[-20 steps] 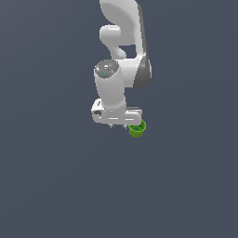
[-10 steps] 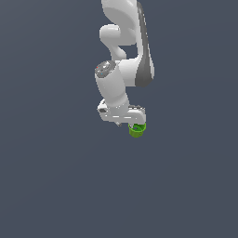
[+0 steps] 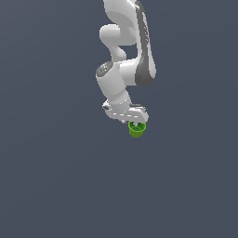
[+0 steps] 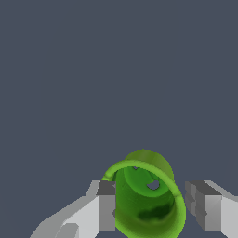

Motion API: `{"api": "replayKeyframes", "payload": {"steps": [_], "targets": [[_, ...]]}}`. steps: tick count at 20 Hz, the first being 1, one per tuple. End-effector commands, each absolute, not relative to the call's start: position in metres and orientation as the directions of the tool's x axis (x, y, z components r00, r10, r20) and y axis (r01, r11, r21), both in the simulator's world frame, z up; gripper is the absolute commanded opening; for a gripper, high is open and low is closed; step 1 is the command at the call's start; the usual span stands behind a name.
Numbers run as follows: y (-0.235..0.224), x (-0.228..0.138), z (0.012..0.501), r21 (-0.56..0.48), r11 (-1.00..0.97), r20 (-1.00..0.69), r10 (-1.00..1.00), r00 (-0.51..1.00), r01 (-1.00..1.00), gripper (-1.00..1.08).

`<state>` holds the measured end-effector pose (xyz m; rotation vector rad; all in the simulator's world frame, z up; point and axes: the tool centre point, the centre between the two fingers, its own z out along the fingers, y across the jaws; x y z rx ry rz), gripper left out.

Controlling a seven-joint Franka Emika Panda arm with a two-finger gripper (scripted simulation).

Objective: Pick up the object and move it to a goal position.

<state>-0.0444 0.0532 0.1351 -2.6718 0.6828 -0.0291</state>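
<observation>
Green cup (image 4: 148, 204) btwn wide-spread claw (image 4: 155, 209) fingers, plain grey surface (image 3: 56, 176) all round.

Green cup (image 4: 146, 200) between the tool (image 4: 155, 207) fingers (image 4: 106, 207), partly behind one, clear of the other; opening facing the camera.

I see my one white arm (image 3: 124, 51) coming down from twelve o'clock in the exterior view. It bends at a big round joint, then leans down toward five o'clock. The wrist is tipped, not flat. My gripper (image 3: 136, 124) sits at the low end of the arm, pointing down. In the wrist view my gripper (image 4: 155, 207) has its two fingers (image 4: 106, 207) spread apart. One finger is on each side of the green cup (image 4: 148, 197). I can see a gap by one finger.
</observation>
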Motion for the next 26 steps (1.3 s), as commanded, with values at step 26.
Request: {"api": "replayKeyframes", "payload": {"steps": [26], "targets": [[0.072,-0.108,0.106,-0.46,-0.368,-0.235,-0.827,0.511,-0.808,0.28]]}}
